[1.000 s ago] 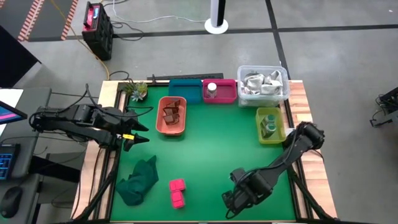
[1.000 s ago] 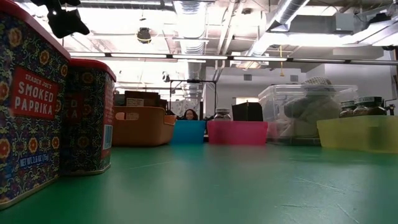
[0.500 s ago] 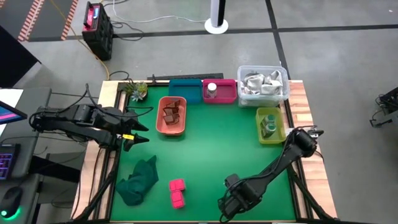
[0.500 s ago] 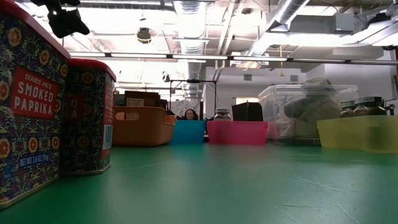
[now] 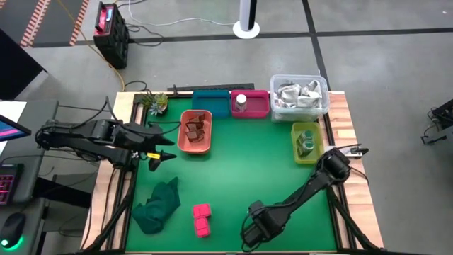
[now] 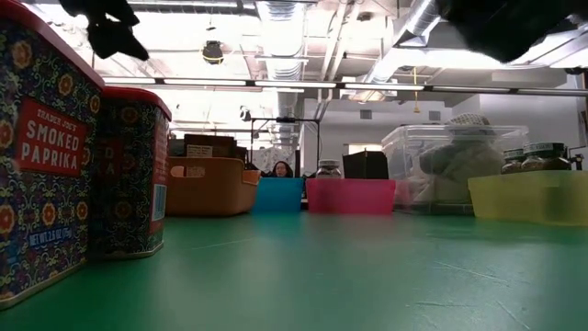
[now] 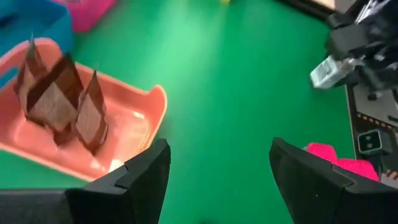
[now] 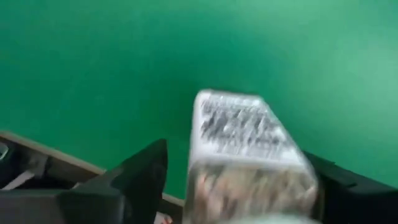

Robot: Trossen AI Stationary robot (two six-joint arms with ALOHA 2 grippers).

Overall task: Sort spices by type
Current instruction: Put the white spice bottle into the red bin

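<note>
Two magenta boxes [image 5: 202, 219] stand side by side near the table's near edge; in the low view they are patterned paprika tins [image 6: 46, 156]. Reddish-brown pieces [image 5: 196, 129] lie in a salmon tray [image 7: 134, 124]. A white-topped jar [image 5: 241, 101] stands in the pink bin, and greenish jars [image 5: 306, 142] in the yellow-green bin. My left gripper [image 5: 164, 154] hovers open at the table's left, beside the tray. My right gripper [image 5: 249, 232] is low at the near edge, right of the boxes, closing on a shiny grey-white packet [image 8: 242, 143]. My right gripper has the grey-white packet between its two fingers [image 8: 140, 180]. The printed face of the packet [image 8: 236, 124] shows beyond the fingers, with the packet still on the green table top. Blur hides which part of the packet the fingers are closing on.
A dark green cloth [image 5: 157, 205] lies crumpled near the left near corner. A clear bin of shiny packets [image 5: 299, 95] and a blue bin [image 5: 210, 103] stand along the far edge. A small plant [image 5: 154, 103] is at the far left corner. The green middle of the table [image 5: 248, 170] is bare.
My right gripper has moved toward the table's near edge and left, closer to the magenta boxes, its arm stretching out; the arm now shows at the top right of the low view. My left gripper has shifted a little toward the table's right.
</note>
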